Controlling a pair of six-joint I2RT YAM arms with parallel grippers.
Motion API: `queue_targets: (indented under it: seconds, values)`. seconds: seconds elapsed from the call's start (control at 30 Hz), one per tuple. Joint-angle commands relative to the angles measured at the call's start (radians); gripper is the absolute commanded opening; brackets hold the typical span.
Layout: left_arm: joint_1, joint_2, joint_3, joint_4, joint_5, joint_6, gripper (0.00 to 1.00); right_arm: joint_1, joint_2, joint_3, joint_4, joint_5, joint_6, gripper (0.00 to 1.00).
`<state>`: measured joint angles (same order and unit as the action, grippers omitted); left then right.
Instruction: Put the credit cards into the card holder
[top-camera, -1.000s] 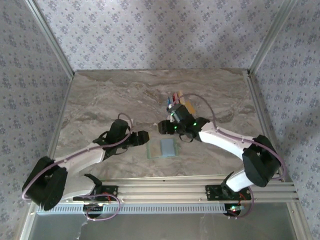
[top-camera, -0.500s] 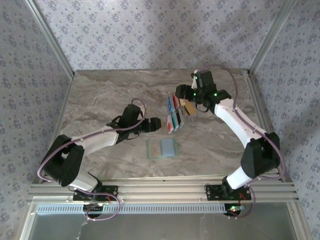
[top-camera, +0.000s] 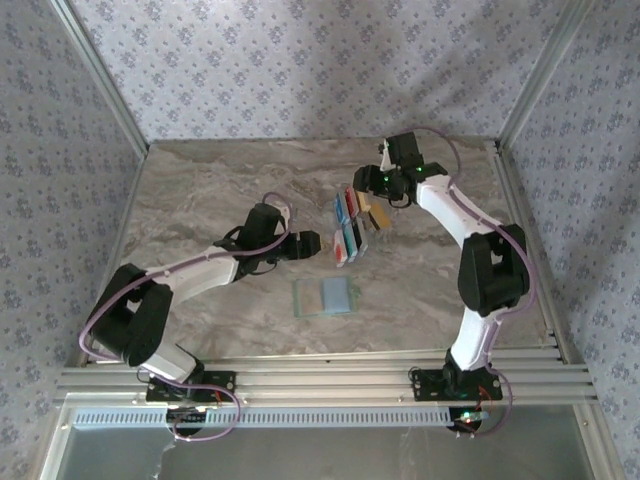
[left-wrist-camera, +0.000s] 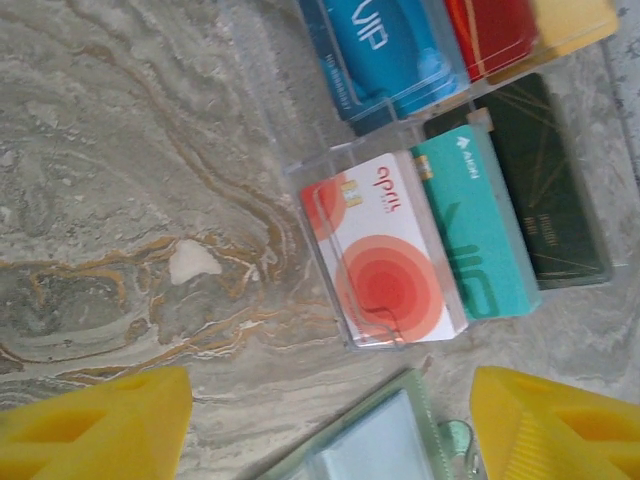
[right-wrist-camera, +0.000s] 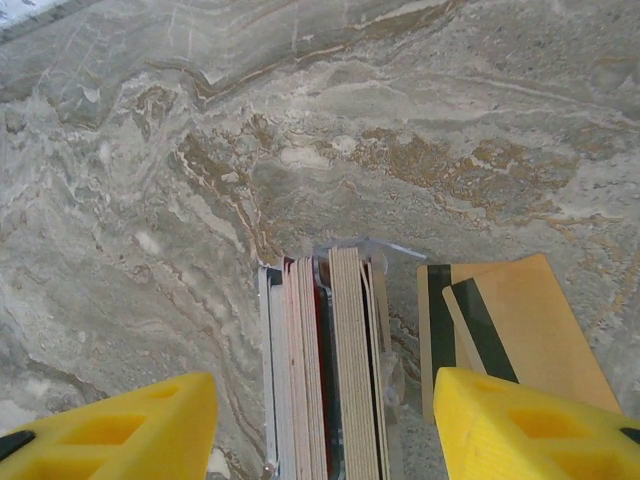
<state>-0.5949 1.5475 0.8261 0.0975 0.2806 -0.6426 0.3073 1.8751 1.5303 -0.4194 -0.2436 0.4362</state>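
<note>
The credit cards (top-camera: 349, 225) stand in stacks in clear trays at mid-table. The left wrist view shows white-with-red (left-wrist-camera: 385, 265), teal (left-wrist-camera: 470, 235), black (left-wrist-camera: 545, 190), blue (left-wrist-camera: 385, 45) and red (left-wrist-camera: 495, 30) ones. The pale green card holder (top-camera: 327, 297) lies flat nearer the arms, its corner (left-wrist-camera: 380, 445) in the left wrist view. My left gripper (top-camera: 312, 243) (left-wrist-camera: 325, 430) hangs open just left of the cards, holding nothing. My right gripper (top-camera: 368, 185) (right-wrist-camera: 325, 430) is open above the far end of the stacks (right-wrist-camera: 325, 360), seen edge-on.
Two loose tan cards with black stripes (right-wrist-camera: 510, 330) lie flat on the marble right of the trays (top-camera: 378, 215). A clear tray wall (left-wrist-camera: 335, 330) rims the white-with-red stack. Metal frame posts and patterned walls enclose the table (top-camera: 200, 190).
My right gripper swung from beside the card holder to the far side of the card stacks. My left gripper reached forward and right, closer to the cards.
</note>
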Motion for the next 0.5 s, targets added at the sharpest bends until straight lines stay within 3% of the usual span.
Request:
queue_targets:
  seconds: [0.0,0.47]
  values:
    - [0.016,0.019,0.013,0.015,0.034,0.018,0.74,0.002,0.02,0.021,0.008,-0.047,-0.016,0.61]
    - [0.041,0.004,-0.018,0.05,0.057,0.009,0.73,0.016,0.059,0.063,-0.021,-0.066,-0.014,0.57]
